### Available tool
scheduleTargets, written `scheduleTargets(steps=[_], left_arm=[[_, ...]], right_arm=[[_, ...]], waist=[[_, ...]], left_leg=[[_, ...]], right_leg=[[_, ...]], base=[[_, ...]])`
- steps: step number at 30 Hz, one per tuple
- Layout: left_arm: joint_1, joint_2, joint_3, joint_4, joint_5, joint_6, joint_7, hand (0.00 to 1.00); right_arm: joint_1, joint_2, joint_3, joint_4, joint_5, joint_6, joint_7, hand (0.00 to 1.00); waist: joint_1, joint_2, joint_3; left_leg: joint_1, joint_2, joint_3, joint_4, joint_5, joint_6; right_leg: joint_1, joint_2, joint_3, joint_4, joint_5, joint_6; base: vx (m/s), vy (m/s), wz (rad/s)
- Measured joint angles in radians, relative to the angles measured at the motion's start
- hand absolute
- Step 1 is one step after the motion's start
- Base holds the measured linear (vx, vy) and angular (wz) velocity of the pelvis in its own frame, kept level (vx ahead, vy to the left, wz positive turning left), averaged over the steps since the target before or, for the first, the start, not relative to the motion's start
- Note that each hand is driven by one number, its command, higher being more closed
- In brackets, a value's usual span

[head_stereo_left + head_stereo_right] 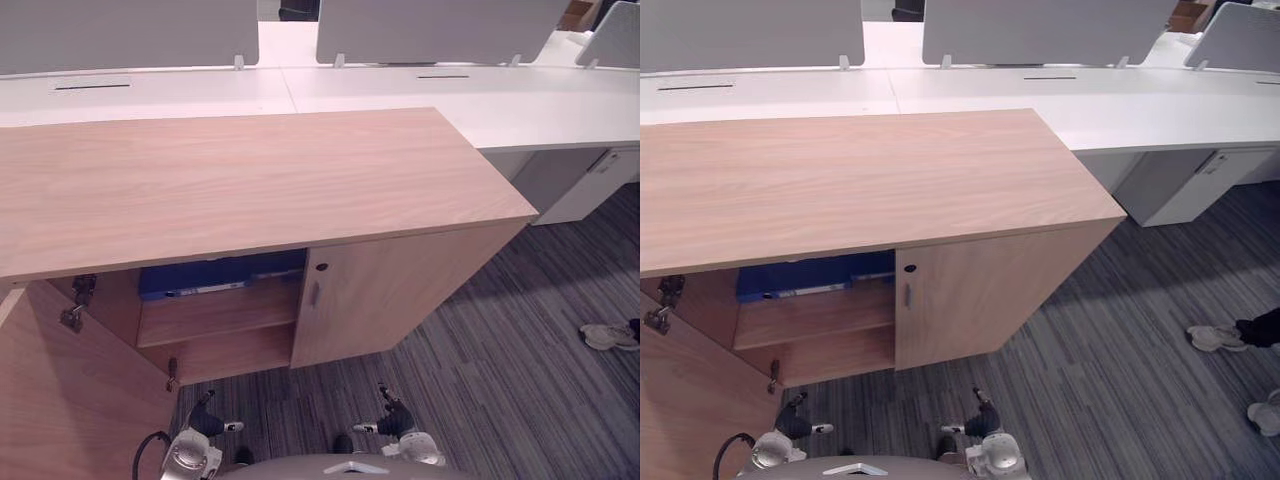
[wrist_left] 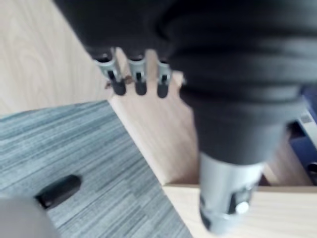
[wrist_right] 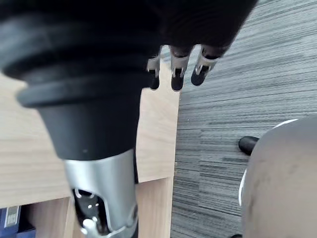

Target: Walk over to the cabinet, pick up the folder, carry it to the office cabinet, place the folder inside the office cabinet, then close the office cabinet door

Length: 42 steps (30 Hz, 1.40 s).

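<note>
**Both hands loose and empty; blue folder on a shelf in the open cabinet**

The left hand (image 1: 205,420) hangs at the lower left of the left eye view. In its own wrist view its fingers (image 2: 140,75) are in a relaxed row with nothing between them, pale wood and striped floor showing past them. The right hand (image 1: 395,418) hangs at the lower middle of the same view. Its fingers (image 3: 177,69) are just as loose and empty (a wood panel and carpet lie beyond the dark tips). Neither hand touches anything.

Above the hands stands the cabinet (image 1: 250,180), its broad wood-grain top filling the centre and left of the frame. Its left door (image 1: 60,400) is swung open towards the lower left corner. Its right door (image 1: 400,290) is shut, with a small handle (image 1: 314,294) near its inner edge.

Inside the open left compartment, the blue folder (image 1: 195,278) lies flat on the upper shelf (image 1: 215,315), tucked just under the top.

Grey striped carpet (image 1: 500,380) spreads to the lower right, where a person's pale shoe (image 1: 608,336) sits at the right edge. White desks (image 1: 400,95) with grey screens (image 1: 430,28) run across the top.
</note>
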Motion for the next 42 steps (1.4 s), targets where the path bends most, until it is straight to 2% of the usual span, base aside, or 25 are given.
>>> scheduleTargets(steps=[1, 2, 3, 4, 5, 6, 8, 9, 13, 14, 15, 17, 18, 19, 20, 21, 22, 23, 27, 32, 35, 40, 42], left_arm=[[0.000, 0.001, 0.003, 0.000, -0.013, 0.000, 0.001, 0.00], [-0.002, 0.001, 0.008, -0.001, -0.020, 0.000, 0.001, 0.00], [-0.003, 0.000, 0.013, -0.001, -0.030, 0.001, 0.002, 0.00], [-0.003, -0.001, 0.023, -0.001, -0.050, 0.002, 0.006, 0.00], [-0.002, 0.000, 0.028, -0.001, -0.054, 0.004, 0.009, 0.00], [-0.001, 0.003, 0.033, -0.002, -0.061, 0.004, 0.012, 0.00], [0.000, -0.001, 0.066, -0.012, -0.093, 0.004, 0.025, 0.00], [0.003, -0.005, 0.079, -0.022, -0.110, 0.003, 0.029, 0.00], [-0.009, -0.030, 0.082, -0.022, -0.131, 0.003, 0.041, 0.00], [-0.015, -0.043, 0.083, -0.023, -0.140, 0.003, 0.042, 0.00], [-0.016, -0.053, 0.086, -0.024, -0.151, 0.003, 0.042, 0.00], [-0.015, -0.062, 0.096, -0.023, -0.159, 0.003, 0.043, 0.00], [-0.019, -0.072, 0.121, -0.022, -0.169, 0.003, 0.043, 0.00], [-0.017, -0.078, 0.126, -0.022, -0.173, 0.003, 0.043, 0.00], [-0.002, -0.090, 0.128, -0.021, -0.178, 0.003, 0.043, 0.00], [0.006, -0.088, 0.148, -0.014, -0.193, 0.003, 0.044, 0.00], [0.009, -0.088, 0.161, -0.014, -0.207, 0.003, 0.046, 0.00], [0.018, -0.085, 0.183, -0.012, -0.218, 0.003, 0.050, 0.00], [0.029, -0.068, 0.249, 0.014, -0.285, 0.007, 0.079, 0.00], [0.058, -0.069, 0.374, 0.009, -0.390, 0.009, 0.108, 0.00], [0.077, -0.069, 0.447, 0.001, -0.494, -0.008, 0.126, 0.00], [0.133, -0.069, 0.561, -0.163, -0.605, -0.034, 0.138, 0.00], [0.148, -0.065, 0.611, -0.260, -0.659, -0.069, 0.149, 0.00]], right_arm=[[-0.002, 0.004, -0.015, 0.009, 0.001, 0.000, -0.002, 0.00], [-0.002, 0.007, -0.021, 0.015, 0.005, 0.000, -0.002, 0.00], [-0.005, 0.009, -0.029, 0.025, 0.008, 0.000, -0.003, 0.00], [-0.008, 0.011, -0.036, 0.027, 0.011, 0.001, -0.006, 0.00], [-0.008, 0.015, -0.035, 0.027, 0.016, 0.001, -0.006, 0.00], [-0.008, 0.017, -0.035, 0.028, 0.017, 0.001, -0.006, 0.00], [-0.003, 0.015, -0.042, 0.034, 0.018, 0.011, -0.007, 0.00], [-0.005, 0.014, -0.043, 0.034, 0.018, 0.017, -0.009, 0.00], [-0.014, 0.011, -0.083, 0.031, 0.046, 0.017, -0.020, 0.00], [-0.019, 0.008, -0.098, 0.032, 0.046, 0.018, -0.034, 0.00], [-0.024, 0.001, -0.104, 0.031, 0.046, 0.018, -0.040, 0.00], [-0.034, -0.001, -0.112, 0.029, 0.048, 0.019, -0.044, 0.00], [-0.026, 0.004, -0.136, 0.028, 0.056, 0.021, -0.045, 0.00], [-0.027, 0.003, -0.148, 0.027, 0.056, 0.021, -0.045, 0.00], [-0.026, -0.015, -0.153, 0.027, 0.056, 0.021, -0.046, 0.00], [-0.019, -0.006, -0.175, 0.027, 0.066, 0.024, -0.047, 0.00], [-0.015, -0.006, -0.180, 0.029, 0.070, 0.024, -0.047, 0.00], [-0.004, -0.003, -0.181, 0.029, 0.075, 0.028, -0.047, 0.00], [-0.022, 0.014, -0.192, 0.041, 0.076, 0.038, -0.051, 0.00], [-0.044, 0.014, -0.215, 0.071, 0.076, 0.040, -0.051, 0.00], [-0.050, 0.014, -0.215, 0.070, 0.076, 0.040, -0.051, 0.00], [-0.033, 0.012, -0.214, 0.069, 0.076, 0.041, -0.052, 0.00], [-0.027, 0.012, -0.213, 0.065, 0.076, 0.041, -0.052, 0.00]], waist=[[0.001, 0.004, 0.004], [0.000, -0.006, 0.004], [-0.001, -0.005, 0.012], [0.001, 0.006, 0.019], [-0.002, 0.005, 0.021], [0.000, -0.003, 0.021], [0.022, -0.005, 0.020], [0.037, 0.000, 0.021], [0.025, 0.030, 0.055], [0.029, 0.049, 0.068], [0.035, 0.064, 0.074], [0.036, 0.071, 0.075], [0.034, 0.053, 0.076], [0.033, 0.062, 0.074], [0.029, 0.089, 0.067], [0.021, 0.078, 0.059], [0.022, 0.080, 0.057], [0.029, 0.071, 0.052], [0.027, 0.042, 0.043], [0.040, 0.053, 0.050], [0.044, 0.060, 0.055], [0.058, 0.061, 0.058], [0.067, 0.061, 0.061]], left_leg=[[-0.018, -0.001, -0.003, 0.006, 0.008, 0.003], [-0.020, -0.001, -0.007, 0.006, 0.014, 0.007], [-0.024, 0.000, -0.018, 0.006, 0.016, 0.006], [-0.040, 0.007, -0.044, 0.006, 0.017, 0.006], [-0.048, 0.007, -0.063, 0.006, 0.024, 0.004], [-0.051, 0.003, -0.076, 0.006, 0.028, -0.001], [-0.064, 0.010, -0.098, 0.021, 0.029, -0.011], [-0.093, 0.021, -0.109, 0.048, 0.025, -0.020], [-0.130, 0.033, -0.214, 0.064, 0.057, -0.037], [-0.131, 0.036, -0.219, 0.060, 0.059, -0.044], [-0.137, 0.043, -0.202, 0.066, 0.040, -0.032], [-0.141, 0.050, -0.164, 0.062, 0.014, -0.002], [-0.156, 0.049, -0.089, 0.103, -0.028, 0.015], [-0.172, 0.049, -0.069, 0.150, -0.027, 0.016], [-0.162, 0.051, -0.055, 0.180, -0.006, 0.016], [-0.120, 0.041, -0.053, 0.117, 0.024, 0.011], [-0.088, 0.038, -0.057, 0.075, 0.037, 0.011], [-0.042, 0.033, -0.078, 0.002, 0.073, 0.005], [-0.046, 0.021, -0.134, 0.004, 0.083, -0.010], [-0.013, 0.013, -0.165, -0.002, 0.085, -0.013], [-0.011, 0.015, -0.191, -0.003, 0.091, -0.018], [-0.020, 0.016, -0.222, -0.003, 0.086, -0.016], [-0.019, 0.013, -0.237, -0.003, 0.085, -0.014]], right_leg=[[-0.035, -0.004, 0.011, 0.044, -0.013, 0.003], [-0.041, -0.008, 0.011, 0.060, -0.013, 0.003], [-0.045, -0.011, 0.012, 0.072, -0.014, 0.007], [-0.046, -0.003, 0.053, 0.083, -0.026, 0.002], [-0.048, 0.002, 0.094, 0.110, -0.057, -0.007], [-0.045, 0.003, 0.119, 0.114, -0.074, 0.001], [-0.026, 0.014, 0.109, 0.078, -0.077, 0.006], [-0.017, 0.026, 0.095, 0.046, -0.071, -0.004], [0.035, 0.054, 0.021, 0.000, -0.057, -0.025], [0.042, 0.056, -0.002, 0.011, -0.063, -0.033], [0.042, 0.057, -0.019, 0.023, -0.069, -0.039], [0.042, 0.051, -0.041, 0.028, -0.075, -0.043], [0.036, 0.011, -0.079, 0.024, -0.081, -0.050], [0.038, 0.008, -0.094, 0.032, -0.087, -0.048], [0.043, 0.027, -0.113, 0.059, -0.118, -0.032], [0.064, 0.012, -0.131, 0.072, -0.140, -0.026], [0.078, 0.012, -0.136, 0.070, -0.143, -0.023], [0.100, 0.011, -0.149, 0.063, -0.146, -0.022], [0.143, 0.009, -0.197, 0.050, -0.141, -0.020], [0.198, 0.008, -0.213, 0.043, -0.148, -0.025], [0.209, 0.011, -0.230, 0.051, -0.162, -0.034], [0.213, 0.015, -0.232, 0.071, -0.196, -0.022], [0.220, 0.023, -0.220, 0.070, -0.205, -0.021]], base=[[-0.06, -0.009, 0.05], [-0.04, -0.015, 0.17], [-0.02, 0.005, 0.42], [-0.01, 0.020, 0.63], [0.02, 0.044, 0.72], [0.03, 0.024, 0.66], [-0.02, -0.045, 0.43], [-0.04, -0.084, 0.32], [-0.03, -0.070, 0.69], [-0.06, -0.052, 0.68], [-0.07, -0.030, 0.47], [-0.05, -0.011, 0.46], [-0.02, 0.020, 0.61], [0.04, 0.025, 0.75], [0.10, 0.007, 0.66], [0.13, 0.000, 0.58], [0.11, -0.009, 0.46], [0.07, -0.019, 0.39], [0.08, -0.012, 0.39], [-0.01, -0.023, 0.24], [-0.10, -0.042, 0.23], [-0.09, -0.031, 0.24], [-0.05, -0.037, 0.31]])
